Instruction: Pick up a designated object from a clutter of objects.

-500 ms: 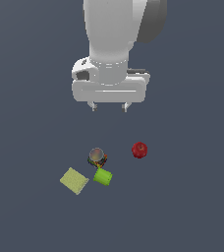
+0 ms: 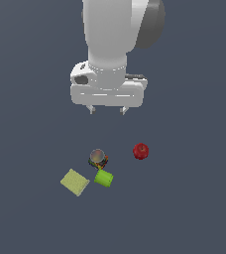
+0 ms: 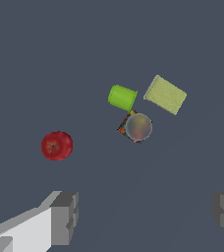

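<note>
The can (image 2: 98, 158) (grey top, many-coloured label) stands upright on the dark floor, in the middle of the small group. Going from the exterior view's left: the yellow-green pad (image 2: 75, 182) lies flat, then the can with the green cylinder (image 2: 104, 178) just beside it, then the apple (image 2: 141, 151) — set apart. The gripper (image 2: 107, 109) hangs above them, jaws spread wide, holding nothing.

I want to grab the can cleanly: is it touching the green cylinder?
Cannot tell. In both views the can and green cylinder meet edge to edge, with no clear gap or contact.
</note>
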`<control>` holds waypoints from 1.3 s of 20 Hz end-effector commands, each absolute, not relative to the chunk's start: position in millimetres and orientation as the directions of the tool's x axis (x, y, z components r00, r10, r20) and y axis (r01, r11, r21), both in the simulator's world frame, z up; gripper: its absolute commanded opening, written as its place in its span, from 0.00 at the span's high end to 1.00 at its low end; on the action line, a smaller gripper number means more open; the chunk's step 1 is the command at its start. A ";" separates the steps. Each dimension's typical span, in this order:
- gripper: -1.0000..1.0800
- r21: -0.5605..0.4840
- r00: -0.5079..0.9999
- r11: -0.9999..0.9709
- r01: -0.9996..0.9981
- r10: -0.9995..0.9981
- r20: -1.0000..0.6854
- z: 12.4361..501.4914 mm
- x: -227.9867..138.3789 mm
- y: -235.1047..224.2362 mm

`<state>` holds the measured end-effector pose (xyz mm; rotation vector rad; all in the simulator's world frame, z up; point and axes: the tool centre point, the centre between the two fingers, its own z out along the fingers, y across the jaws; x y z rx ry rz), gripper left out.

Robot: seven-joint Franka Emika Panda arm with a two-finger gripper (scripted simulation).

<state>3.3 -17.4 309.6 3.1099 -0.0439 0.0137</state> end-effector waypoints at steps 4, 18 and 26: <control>0.04 0.037 0.999 -0.999 -0.031 -0.031 0.008 307.6 3.3 -19.4; 0.04 0.012 0.979 -0.979 -0.202 -0.202 0.006 246.5 26.9 -32.1; 0.04 -0.001 0.913 -0.913 -0.407 -0.407 0.001 168.7 44.0 -51.5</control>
